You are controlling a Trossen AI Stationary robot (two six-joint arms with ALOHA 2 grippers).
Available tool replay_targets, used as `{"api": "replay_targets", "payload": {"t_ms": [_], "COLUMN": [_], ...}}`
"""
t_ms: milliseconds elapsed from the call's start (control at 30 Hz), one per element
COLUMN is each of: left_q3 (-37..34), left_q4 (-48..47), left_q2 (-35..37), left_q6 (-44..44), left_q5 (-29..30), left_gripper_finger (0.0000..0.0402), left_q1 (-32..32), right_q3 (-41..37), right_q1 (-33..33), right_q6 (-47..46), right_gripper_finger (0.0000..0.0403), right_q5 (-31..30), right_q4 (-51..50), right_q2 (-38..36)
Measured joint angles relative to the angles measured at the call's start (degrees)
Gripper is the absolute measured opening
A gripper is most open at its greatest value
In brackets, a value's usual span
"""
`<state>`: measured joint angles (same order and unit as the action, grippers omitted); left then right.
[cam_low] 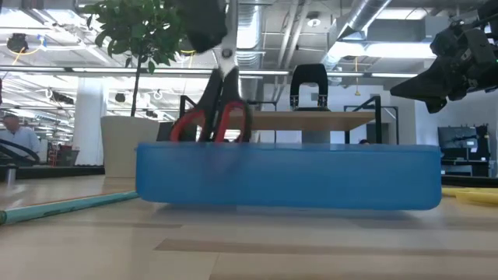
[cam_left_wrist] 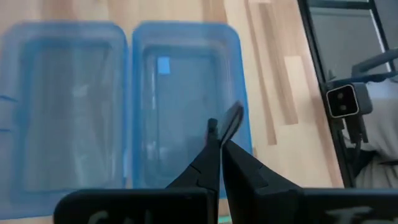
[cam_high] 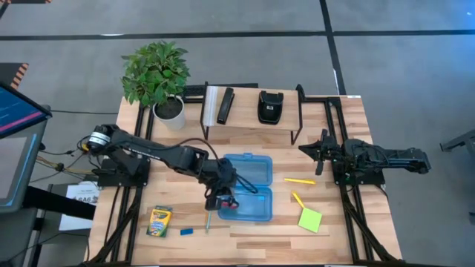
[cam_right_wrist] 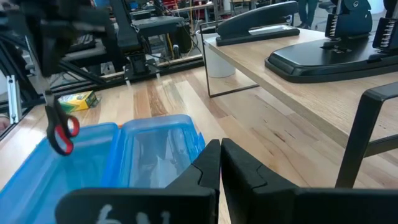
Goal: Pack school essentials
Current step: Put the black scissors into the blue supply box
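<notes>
My left gripper (cam_high: 221, 197) (cam_left_wrist: 217, 133) hovers over the near half of the open blue translucent case (cam_high: 247, 188) and is shut on the red-handled scissors (cam_low: 212, 117) (cam_right_wrist: 60, 131). On the table near the case lie the yellow-green crayon box (cam_high: 159, 221), the small blue eraser (cam_high: 186, 231) and a thin green pencil (cam_high: 208, 221). To the case's right are two yellow pencils (cam_high: 299, 180) (cam_high: 297, 199) and the lime-green sticky pad (cam_high: 310, 219). My right gripper (cam_high: 323, 152) (cam_right_wrist: 219, 149) waits shut at the table's right side. My left gripper pinches the scissors by the closed blades (cam_left_wrist: 231, 118), above the pivot screw (cam_low: 226, 53), coming from above and pointing down. The scissors hang upright below the fingers, red handles (cam_low: 233, 117) lowest, clear of the table and just over the case's near half.
A potted plant (cam_high: 157, 74) stands at the far left. A low wooden shelf (cam_high: 249, 119) at the far edge carries a black stapler (cam_high: 225, 105) and a black hole punch (cam_high: 269, 106). Bare wood lies near the table's near edge and right of the case.
</notes>
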<state>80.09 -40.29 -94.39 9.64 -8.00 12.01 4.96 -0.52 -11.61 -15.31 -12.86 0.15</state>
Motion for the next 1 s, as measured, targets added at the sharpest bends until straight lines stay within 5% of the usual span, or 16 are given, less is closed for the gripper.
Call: {"api": "replay_targets", "payload": {"t_ms": [367,700,1000], "left_q3": [3.8,13.4,18.2], "left_q4": [-3.0,-15.3,-15.4], "left_q2": [-1.8,-13.5,-18.4], "left_q6": [-8.0,-13.5,-19.0], "left_q5": [-2.3,-6.1,-6.3], "left_gripper_finger": [0.0000,0.0000,0.0024], "left_q1": [-0.1,-1.6,-1.3], "right_q3": [0.0,0.0,0.0], "right_q1": [0.0,0.0,0.0], "right_q6": [0.0,0.0,0.0], "right_gripper_finger": [0.0037,0.0037,0.0037], "right_q5": [0.0,0.0,0.0], "right_q4": [0.0,0.0,0.0], "right_q2": [0.0,0.0,0.0]}}
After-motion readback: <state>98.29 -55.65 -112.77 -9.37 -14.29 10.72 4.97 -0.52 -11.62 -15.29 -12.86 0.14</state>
